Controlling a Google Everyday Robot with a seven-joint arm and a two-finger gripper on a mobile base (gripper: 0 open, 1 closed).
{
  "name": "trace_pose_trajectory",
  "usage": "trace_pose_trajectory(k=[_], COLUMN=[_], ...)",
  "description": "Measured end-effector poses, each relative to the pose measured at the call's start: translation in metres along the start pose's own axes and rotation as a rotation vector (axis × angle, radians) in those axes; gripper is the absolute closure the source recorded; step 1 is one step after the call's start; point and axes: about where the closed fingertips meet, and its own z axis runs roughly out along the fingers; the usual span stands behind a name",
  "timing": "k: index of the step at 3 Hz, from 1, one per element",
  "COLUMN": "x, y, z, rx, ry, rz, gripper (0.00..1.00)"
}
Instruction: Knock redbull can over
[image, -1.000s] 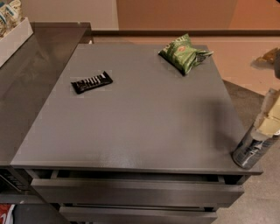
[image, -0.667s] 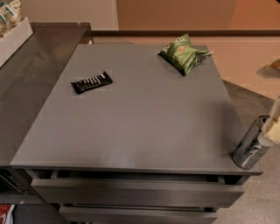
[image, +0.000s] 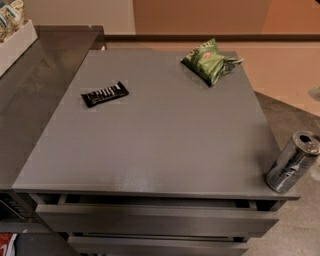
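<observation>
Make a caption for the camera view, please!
Redbull can leans at the table's near right corner; gripper out of view.

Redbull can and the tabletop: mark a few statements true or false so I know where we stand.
1. The redbull can lies flat mid-table. False: it rests on its base at the front right corner.
2. The green snack bag sits near the far right edge. True.
3. The black bar touches the bag. False: they lie well apart, the bar on the left side.
4. The gripper is not in view. True.
</observation>
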Motion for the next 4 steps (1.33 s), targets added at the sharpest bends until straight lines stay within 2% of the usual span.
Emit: trace_pose_trajectory(k=[2,4], x=[0.017,0.019], y=[0.011,0.016], z=[0.002,0.012], rx=[0.038,0.034], ry=[-0.125,-0.204], rz=[0.016,0.042], gripper=[0.00,0.00])
